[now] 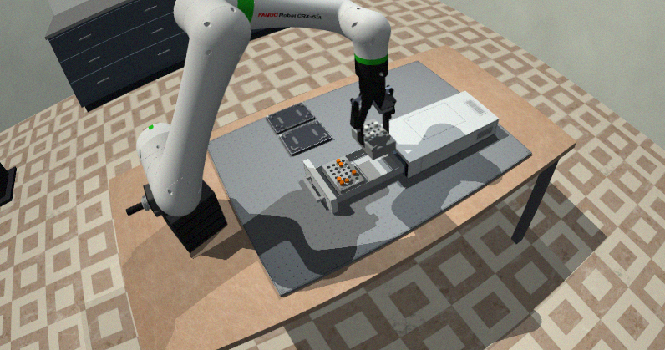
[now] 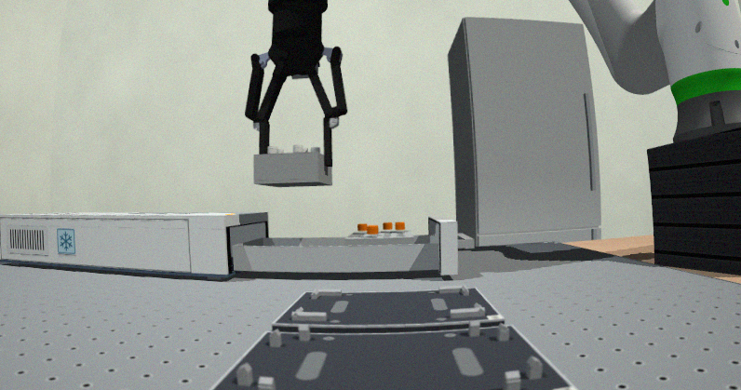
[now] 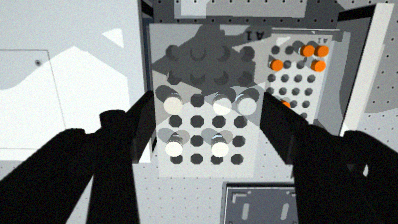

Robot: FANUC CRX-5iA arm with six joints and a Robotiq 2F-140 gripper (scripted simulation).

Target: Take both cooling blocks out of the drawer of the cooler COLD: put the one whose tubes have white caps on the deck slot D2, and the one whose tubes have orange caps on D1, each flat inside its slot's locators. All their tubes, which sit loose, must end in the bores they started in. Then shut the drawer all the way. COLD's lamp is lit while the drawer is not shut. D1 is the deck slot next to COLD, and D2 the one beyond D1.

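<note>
The white-capped cooling block (image 1: 378, 149) (image 2: 289, 169) (image 3: 207, 170) was clamped in the claw (image 1: 373, 138) (image 2: 296, 158) (image 3: 207, 106), held above the open drawer (image 1: 383, 178) (image 2: 337, 258) (image 3: 367, 65). The exterior view gave you what the other two could not: a plain gap between the block's underside and the drawer's rim, with the block looking nearly level. It showed you only the tops of some white caps, whereas the wrist view looked down on five white caps (image 3: 173, 104) standing in their bores, with a finger on either side of the block. For the orange-capped cooling block (image 1: 343, 175) (image 2: 384, 235) (image 3: 305, 85), the top view served you best: it sat in the drawer near the front panel, with six orange caps (image 1: 353, 171) (image 2: 371, 229) (image 3: 318, 65) visible. You could make out four of those caps from the exterior, and in the wrist view the claw's finger hid part of that block. The cooler (image 1: 446, 119) (image 2: 114, 242) (image 3: 30, 105) showed you its snowflake badge (image 2: 65, 241) only from the exterior. D1 (image 1: 304, 137) (image 2: 388, 306) (image 3: 262, 202) and D2 (image 1: 291, 117) (image 2: 388, 358) both appeared to you in the top and exterior views, neither bearing a block; the wrist view caught just part of D1.
</note>
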